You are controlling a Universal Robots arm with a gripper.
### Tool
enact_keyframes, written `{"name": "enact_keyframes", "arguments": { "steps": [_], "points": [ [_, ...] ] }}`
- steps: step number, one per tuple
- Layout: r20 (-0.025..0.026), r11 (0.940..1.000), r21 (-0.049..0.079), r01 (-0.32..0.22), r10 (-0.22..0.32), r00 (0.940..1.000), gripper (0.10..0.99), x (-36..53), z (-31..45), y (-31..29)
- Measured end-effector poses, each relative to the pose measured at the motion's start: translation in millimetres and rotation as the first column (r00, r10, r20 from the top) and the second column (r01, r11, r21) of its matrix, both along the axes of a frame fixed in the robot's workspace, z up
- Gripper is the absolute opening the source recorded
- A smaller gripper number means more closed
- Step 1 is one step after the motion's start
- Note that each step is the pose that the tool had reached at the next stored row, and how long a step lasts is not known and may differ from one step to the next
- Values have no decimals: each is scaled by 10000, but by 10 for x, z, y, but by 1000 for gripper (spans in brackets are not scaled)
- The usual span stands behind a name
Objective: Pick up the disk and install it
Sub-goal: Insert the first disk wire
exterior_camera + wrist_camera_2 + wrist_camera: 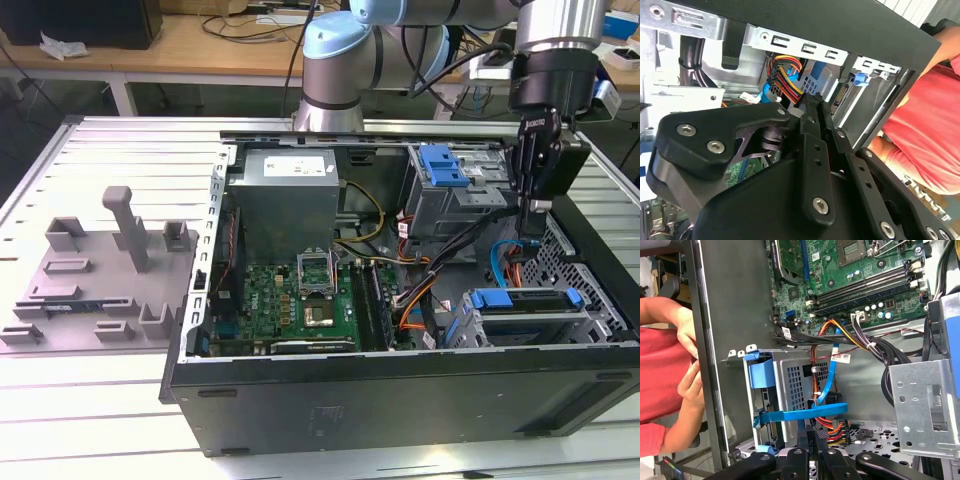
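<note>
The disk [525, 300], grey with a blue carrier frame, lies flat in the drive cage at the open computer case's near corner, on the exterior view's right. In the first wrist view a blue cable crosses the perforated cage wall [800, 375]. My gripper [537, 222] hangs point-down inside the case just above and behind the disk, beside the blue and orange cables [508, 262]. Its fingers are nearly shut, most likely on something thin. They show close together in both wrist views [811, 434] [816, 104].
A grey power-supply box [285, 195] and green motherboard [310, 295] take up the case's middle. An upper bay with a blue latch [445, 168] stands behind. A grey fixture [100, 270] sits on the table at the exterior view's left. A person's hands [687, 370] rest by the case wall.
</note>
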State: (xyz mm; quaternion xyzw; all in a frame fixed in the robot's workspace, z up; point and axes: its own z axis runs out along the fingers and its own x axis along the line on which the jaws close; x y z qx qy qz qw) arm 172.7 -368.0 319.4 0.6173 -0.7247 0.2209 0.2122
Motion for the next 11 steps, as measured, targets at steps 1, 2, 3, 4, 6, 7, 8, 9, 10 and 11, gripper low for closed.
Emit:
{"name": "enact_keyframes", "arguments": {
  "steps": [1,2,3,4,6,7,8,9,10,11],
  "points": [
    [0,10000,1,0,0,10000,169,0,0,0],
    [0,10000,1,0,0,10000,169,0,0,0],
    [-2,10000,4,1,-1,10000,169,0,-2,-10],
    [-11,10000,5,6,-6,10000,169,0,-1,-37],
    [-15,10000,59,10,-10,10000,169,0,3,-78],
    [-15,9999,148,11,-11,10000,169,0,13,-109],
    [-15,9998,203,11,-11,10000,169,0,19,-123],
    [-16,9995,305,11,-10,10000,169,0,31,-144],
    [-15,9993,371,11,-10,10000,169,0,38,-163],
    [-16,9990,436,11,-10,10000,169,0,46,-184]
  ]
}}
